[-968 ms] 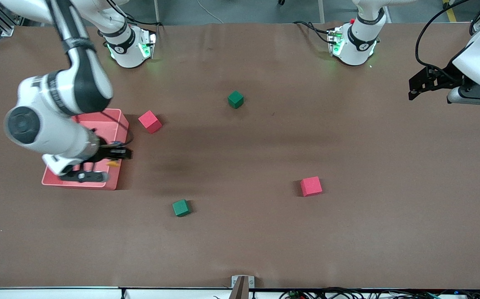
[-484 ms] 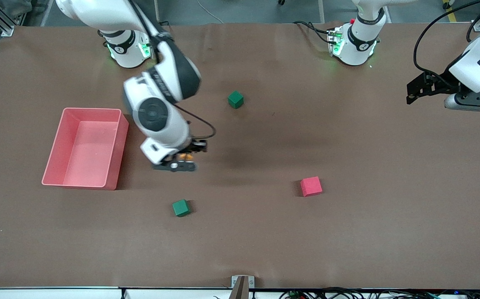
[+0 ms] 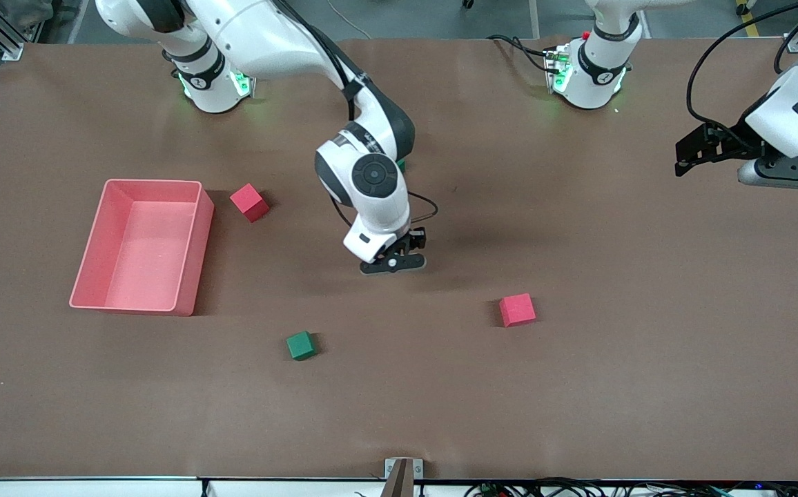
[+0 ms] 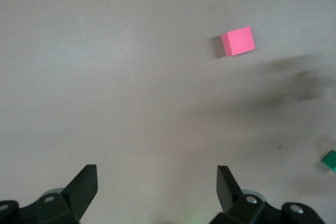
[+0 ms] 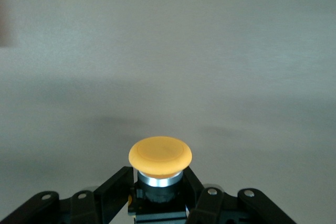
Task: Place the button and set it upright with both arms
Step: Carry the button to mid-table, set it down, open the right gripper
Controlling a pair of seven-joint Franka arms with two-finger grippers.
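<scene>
We hold the button (image 5: 160, 163), its round orange cap above a silver collar and dark body, clamped between our right gripper (image 3: 399, 259)'s closed fingers over the bare middle of the brown table (image 3: 578, 386). The pink bin (image 3: 192, 255) sits well apart toward the right arm's end, with a red cube (image 3: 248, 201) just beside it. Our left gripper (image 4: 156, 187) waits over the left arm's end of the table, jaws spread wide and empty. Another red cube (image 3: 517, 309) and a green cube (image 3: 300, 345) lie nearer the camera than the bin's middle.
</scene>
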